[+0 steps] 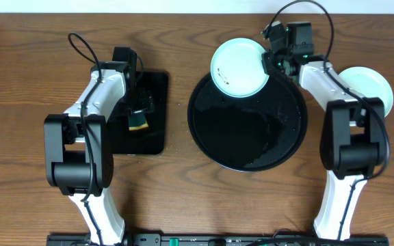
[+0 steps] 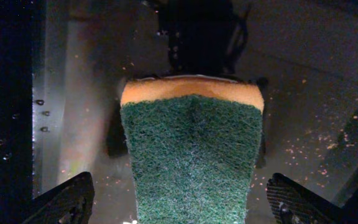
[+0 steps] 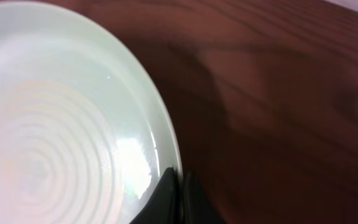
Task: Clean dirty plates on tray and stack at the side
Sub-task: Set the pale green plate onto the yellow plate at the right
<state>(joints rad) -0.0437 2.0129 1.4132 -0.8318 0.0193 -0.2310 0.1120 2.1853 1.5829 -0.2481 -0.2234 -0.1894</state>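
Observation:
A pale mint plate (image 1: 239,67) with a few small dark specks hangs over the back left rim of the round black tray (image 1: 248,137). My right gripper (image 1: 273,60) is shut on this plate's right rim. In the right wrist view the two fingertips pinch the edge of the plate (image 3: 61,124), and the right gripper (image 3: 180,174) shows no gap. A second pale plate (image 1: 371,85) lies on the table at the far right, partly hidden by the right arm. My left gripper (image 1: 139,113) stands open, its fingers either side of a green and yellow sponge (image 2: 191,155).
The sponge (image 1: 139,121) lies on a smaller rectangular black tray (image 1: 157,89) left of the round tray. The wet tray surface (image 2: 303,93) carries small crumbs. Bare wooden table (image 1: 183,198) lies in front of both trays.

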